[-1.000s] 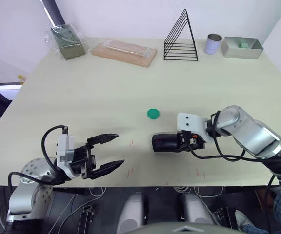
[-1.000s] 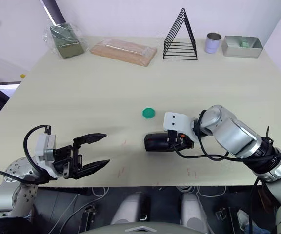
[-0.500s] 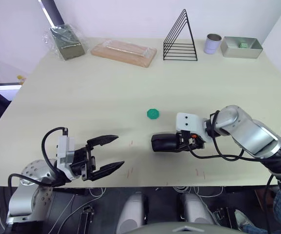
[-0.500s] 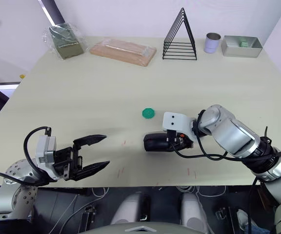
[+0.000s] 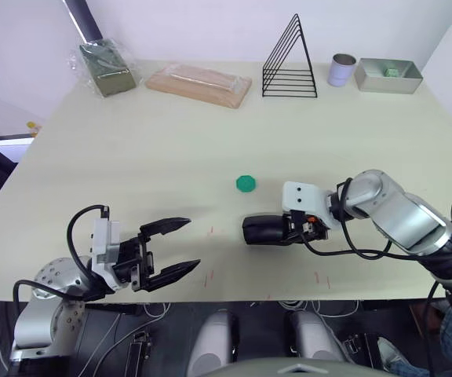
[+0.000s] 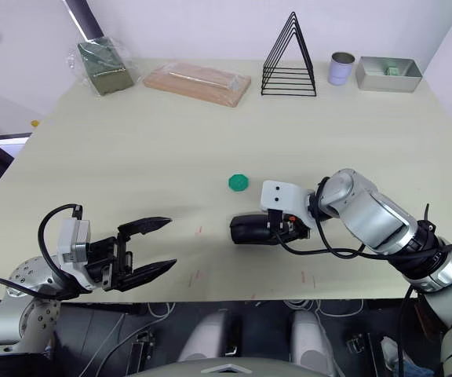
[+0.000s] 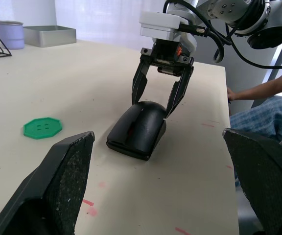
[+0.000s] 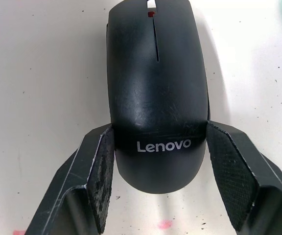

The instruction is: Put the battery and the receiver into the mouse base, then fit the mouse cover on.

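— Mouse cover (image 8: 155, 93) position?
— On the mouse base (image 7: 131, 145), whose edge shows beneath it, on the counter (image 5: 171, 141) near the green disc (image 5: 246, 183).
— Right gripper (image 8: 155, 169)?
— Its fingers (image 8: 100, 176) straddle the cover's logo end, pads against both sides, clamped on it.
— Left gripper (image 5: 171, 249)?
— Spread wide over the counter's near edge, holding nothing, well apart from the mouse.

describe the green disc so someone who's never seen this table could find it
Start at the black wire rack along the table's far edge and come toward the table's middle. There the small green disc lies flat on bare tabletop, apart from the black mouse held in the right hand. It is eight-sided with button-like holes, the only bright green thing there.
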`<state>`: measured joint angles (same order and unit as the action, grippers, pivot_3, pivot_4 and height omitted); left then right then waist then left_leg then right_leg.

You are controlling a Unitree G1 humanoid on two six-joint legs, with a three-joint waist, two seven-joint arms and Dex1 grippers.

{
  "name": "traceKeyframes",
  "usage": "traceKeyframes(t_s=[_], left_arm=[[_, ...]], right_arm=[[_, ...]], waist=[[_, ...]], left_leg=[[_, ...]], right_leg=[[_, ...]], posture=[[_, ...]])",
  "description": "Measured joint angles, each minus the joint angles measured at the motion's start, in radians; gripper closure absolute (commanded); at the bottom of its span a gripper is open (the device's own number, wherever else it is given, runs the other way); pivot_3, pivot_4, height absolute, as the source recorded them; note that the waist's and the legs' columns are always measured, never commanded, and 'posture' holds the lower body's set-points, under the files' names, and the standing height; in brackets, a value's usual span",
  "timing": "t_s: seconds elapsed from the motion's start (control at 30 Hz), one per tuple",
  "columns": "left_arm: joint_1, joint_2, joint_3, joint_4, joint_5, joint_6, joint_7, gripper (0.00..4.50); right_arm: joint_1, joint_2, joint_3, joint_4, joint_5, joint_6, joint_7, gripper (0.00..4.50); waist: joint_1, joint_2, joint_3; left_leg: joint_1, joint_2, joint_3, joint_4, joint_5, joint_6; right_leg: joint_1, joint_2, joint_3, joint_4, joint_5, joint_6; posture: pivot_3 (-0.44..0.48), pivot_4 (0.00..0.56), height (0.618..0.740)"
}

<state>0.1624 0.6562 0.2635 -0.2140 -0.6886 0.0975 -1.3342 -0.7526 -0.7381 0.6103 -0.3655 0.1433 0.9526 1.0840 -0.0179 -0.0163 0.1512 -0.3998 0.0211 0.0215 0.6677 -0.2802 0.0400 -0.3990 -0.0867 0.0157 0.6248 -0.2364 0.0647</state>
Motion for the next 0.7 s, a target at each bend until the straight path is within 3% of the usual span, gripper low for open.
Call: traceKeyframes(t_s=[0.7], left_arm=[[-0.001, -0.007, -0.004, 0.000, 0.001, -0.003, 0.006, 0.00]], right_arm=[[0.000, 0.001, 0.001, 0.001, -0.006, -0.017, 0.005, 1.99]], waist=[[0.000, 0.000, 0.000]], left_leg=[[-0.001, 0.000, 0.000, -0.001, 0.000, 0.000]], right_leg=[[-0.001, -0.001, 0.000, -0.001, 0.000, 0.000]], posture=[[0.000, 0.150, 0.740]])
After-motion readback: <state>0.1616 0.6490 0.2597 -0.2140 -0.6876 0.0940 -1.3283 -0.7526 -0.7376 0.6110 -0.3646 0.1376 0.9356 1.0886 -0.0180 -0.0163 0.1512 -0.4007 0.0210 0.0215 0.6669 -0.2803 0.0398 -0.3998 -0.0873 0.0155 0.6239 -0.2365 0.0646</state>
